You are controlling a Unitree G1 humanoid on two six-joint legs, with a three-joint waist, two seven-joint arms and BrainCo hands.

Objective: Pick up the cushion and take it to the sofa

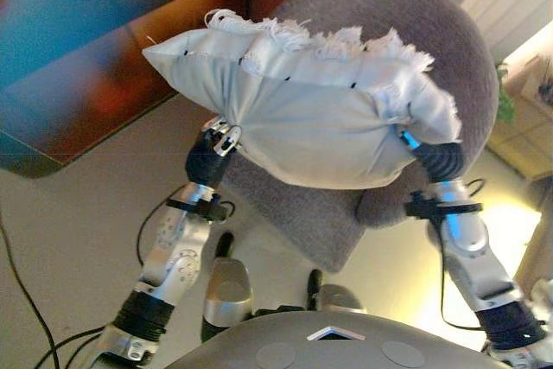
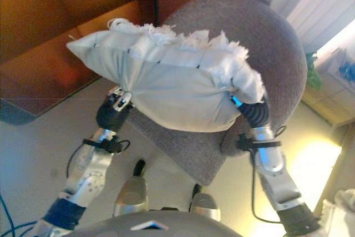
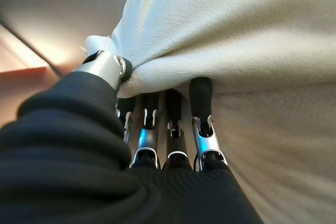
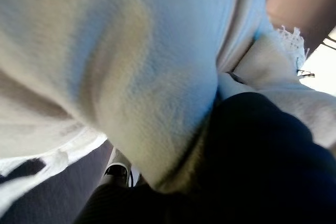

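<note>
Holding cushion (image 1: 311,118) above sofa (image 1: 432,32).

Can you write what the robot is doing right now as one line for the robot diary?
stage: carrying | cushion: lifted above grey sofa | left hand: pinching cushion | right hand: under cushion, grip hidden

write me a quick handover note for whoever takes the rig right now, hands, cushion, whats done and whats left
Left hand: fingers pressed into the underside of the white fringed cushion, thumb pinching a fold of its cloth, so it grips.
Right hand: at the cushion's other end, mostly buried in the fabric; its grip cannot be read.
Cushion: lifted clear, held between both hands above the grey round sofa, touching nothing else that shows.
Done: pick-up.
Left: carry it to the sofa and set it down. The sofa is the grey seat under the cushion. Keep both hands pressing inward while moving, since the right side's hold is unconfirmed.
</note>
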